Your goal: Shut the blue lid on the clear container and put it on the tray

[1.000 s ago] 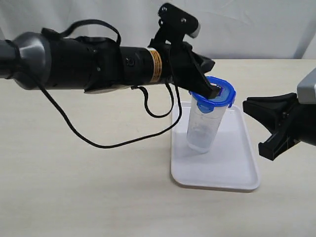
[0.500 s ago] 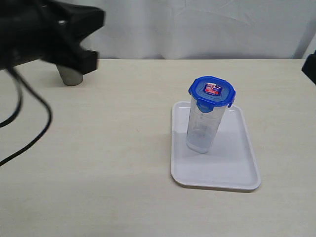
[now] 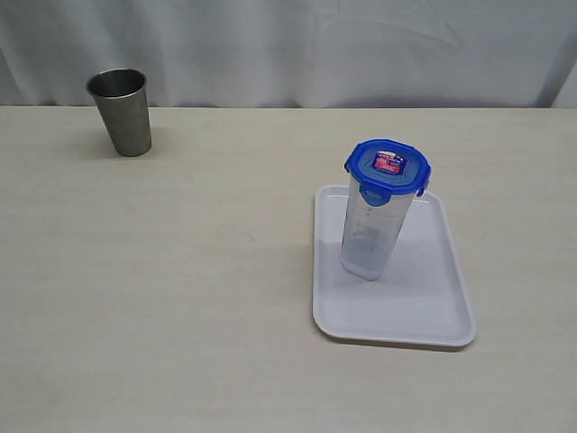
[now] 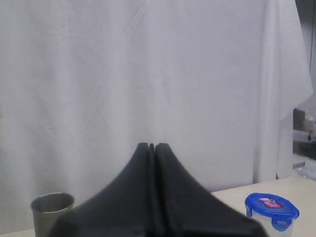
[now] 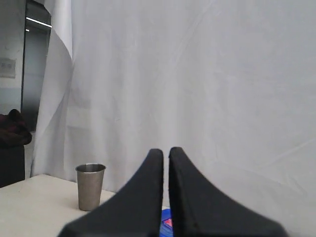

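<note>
The clear container [image 3: 371, 232] stands upright on the white tray [image 3: 431, 310], with the blue lid [image 3: 387, 168] seated on its top and the red-and-white sticker facing up. Neither arm shows in the exterior view. My left gripper [image 4: 151, 146] is shut with nothing between its fingers, raised well away; the blue lid [image 4: 272, 208] shows low in that view. My right gripper [image 5: 166, 151] is shut and empty too, with a sliver of the blue lid [image 5: 165, 225] visible between its fingers far beyond them.
A tapered steel cup [image 3: 121, 112] stands at the back left of the beige table [image 3: 162, 298]. A white curtain [image 3: 315, 45] hangs behind the table. The cup [image 4: 51, 207] also shows in the left wrist view, and the cup [image 5: 90, 185] in the right wrist view.
The left arm let go of the lid and pulled back left out of the exterior view. The right arm withdrew off the right edge. The lidded container stayed put on the tray.
</note>
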